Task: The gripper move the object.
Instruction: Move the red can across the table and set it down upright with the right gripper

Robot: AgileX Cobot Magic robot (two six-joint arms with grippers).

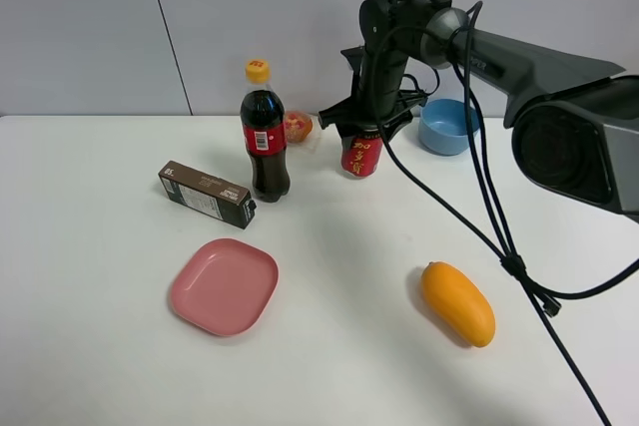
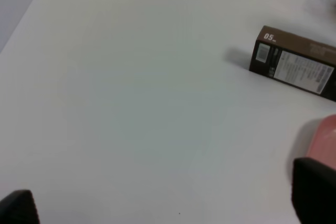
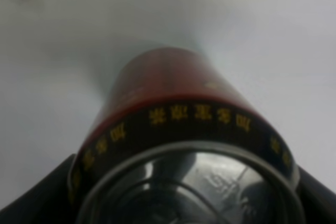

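Note:
The object, a small red can [image 1: 361, 155] with yellow characters, stands far back on the white table, just right of the cola bottle. My right gripper [image 1: 365, 133] comes down on it from above and is shut on its upper part. In the right wrist view the can [image 3: 173, 108] fills the frame, silver top nearest, with a black finger [image 3: 37, 192] at each side. I cannot tell if its base touches the table. My left gripper [image 2: 165, 205] is open over bare table, with only its two fingertips [image 2: 315, 190] showing. The left arm is out of the high view.
A dark cola bottle [image 1: 265, 137] with a yellow cap stands left of the can. A brown box [image 1: 207, 195] lies in front of the bottle, with a pink plate [image 1: 223, 286] nearer me. There is also a mango [image 1: 457, 302], a blue bowl [image 1: 446, 127], an orange packet [image 1: 298, 126] and hanging black cables [image 1: 499, 236].

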